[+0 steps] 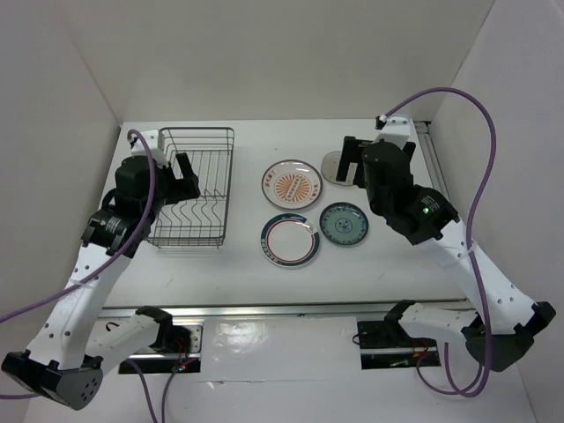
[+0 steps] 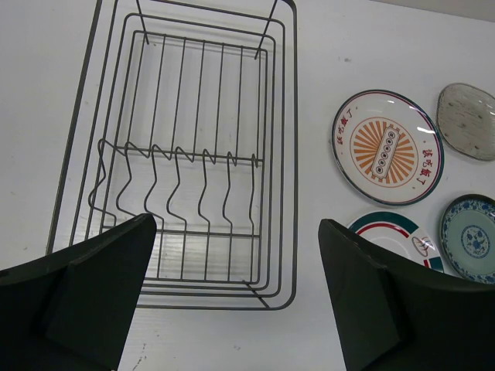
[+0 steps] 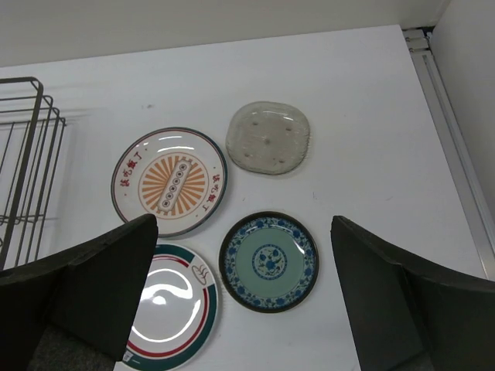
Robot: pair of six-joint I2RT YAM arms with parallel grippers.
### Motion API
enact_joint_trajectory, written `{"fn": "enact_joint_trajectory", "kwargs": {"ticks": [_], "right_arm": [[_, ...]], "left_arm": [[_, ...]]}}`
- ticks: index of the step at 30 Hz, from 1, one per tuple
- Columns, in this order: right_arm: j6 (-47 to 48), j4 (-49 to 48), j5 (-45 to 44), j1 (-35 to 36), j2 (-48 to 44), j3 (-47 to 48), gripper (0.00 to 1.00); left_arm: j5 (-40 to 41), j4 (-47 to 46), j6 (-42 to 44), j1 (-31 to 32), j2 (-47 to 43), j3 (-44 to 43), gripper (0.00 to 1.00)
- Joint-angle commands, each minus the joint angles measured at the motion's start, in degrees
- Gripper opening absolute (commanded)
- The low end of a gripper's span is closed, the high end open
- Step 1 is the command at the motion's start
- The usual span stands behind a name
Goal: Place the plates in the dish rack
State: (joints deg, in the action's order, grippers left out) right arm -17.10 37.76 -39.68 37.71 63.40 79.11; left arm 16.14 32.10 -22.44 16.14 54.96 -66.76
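Beneath the released right end effector, four round glazed plates are laid flat on the white bench, apart from the dark wire dish rack below the released left end effector. Stiff, slick and breakable, each is judged best pinched at its rim.

From above, the small grey glassy plate is half hidden behind the right gripper. In the right wrist view, the white plate with red-and-teal rings lies partly under a dark finger and runs off the bottom edge. The dark wire dish rack is cut off at the left.
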Motion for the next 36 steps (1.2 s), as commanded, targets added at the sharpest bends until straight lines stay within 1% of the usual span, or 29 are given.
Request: {"fn": "enact_joint_trajectory", "kwargs": {"ticks": [1,3,6,7,8,10,11,13,14,17,18,20,21,27,30,32,36], "right_arm": [[-0.7,-1.7,0.3,-0.4,-0.9,-0.2,1.0],[-0.1,-2.6,1.5,-0.4,-1.6,-0.8,1.0],[-1.0,-5.4,2.6,-1.0,-2.8,-4.4,1.0],[-1.6,-6.5,6.5,-1.8,-2.2,-5.4,1.0],[-1.6,-7.5,11.0,-4.8,-0.7,-6.5,1.0],[-2.9,-10.1,21.3,-8.8,0.9,-11.3,1.0],[-3.9,-15.2,29.4,-11.8,1.5,-13.7,1.0],[-7.5,-20.6,33.9,-13.3,1.6,-19.7,1.0],[-8.6,-23.9,34.4,-13.3,2.9,-20.8,1.0],[-11.0,-26.8,33.6,-13.9,6.3,-22.0,1.0],[-11.0,-29.3,35.9,-15.5,9.0,-22.5,1.0],[-12.6,-33.3,38.6,-16.1,11.2,-24.3,1.0],[-12.6,-38.5,41.5,-16.6,13.3,-25.2,1.0],[-13.1,-42.2,44.6,-17.3,23.5,-23.4,0.98],[-13.1,-46.3,46.2,-17.8,26.2,-24.0,0.98],[-13.1,-46.9,46.8,-17.9,27.8,-23.5,0.98],[-12.5,-48.2,48.0,-19.6,31.0,-22.4,0.98]], "left_arm": [[-0.1,-1.9,1.1,-0.3,-0.2,-1.9,1.0],[-0.1,-1.9,1.1,-0.3,-0.2,-1.9,1.0],[-0.1,-1.9,1.1,-0.3,-0.2,-1.9,1.0],[-0.7,-1.9,1.1,-0.3,-0.2,-1.9,1.0],[-0.7,-1.9,1.1,-0.3,0.3,-1.9,1.0],[-1.3,-1.9,1.1,-0.3,0.3,-1.9,1.0],[-1.3,-1.9,1.1,-0.3,0.3,-1.9,1.0],[-1.8,-1.9,1.1,-0.3,0.9,-1.9,1.0],[-1.8,-1.9,1.1,-0.3,0.9,-1.9,1.0],[-1.8,-1.9,1.1,-0.3,1.5,-1.9,1.0],[-2.4,-1.9,1.1,-0.3,1.5,-1.9,1.0],[-2.4,-1.9,1.6,-0.3,1.5,-1.9,1.0],[-2.4,-2.4,1.6,-0.3,1.5,-1.9,1.0],[-3.0,-2.4,1.6,-0.3,1.5,-1.9,1.0],[-3.0,-2.4,1.6,-0.3,1.5,-1.9,1.0],[-4.2,-2.4,1.6,-0.3,1.5,-1.9,1.0],[-4.2,-2.4,1.6,-0.3,1.5,-1.9,1.0]]}}
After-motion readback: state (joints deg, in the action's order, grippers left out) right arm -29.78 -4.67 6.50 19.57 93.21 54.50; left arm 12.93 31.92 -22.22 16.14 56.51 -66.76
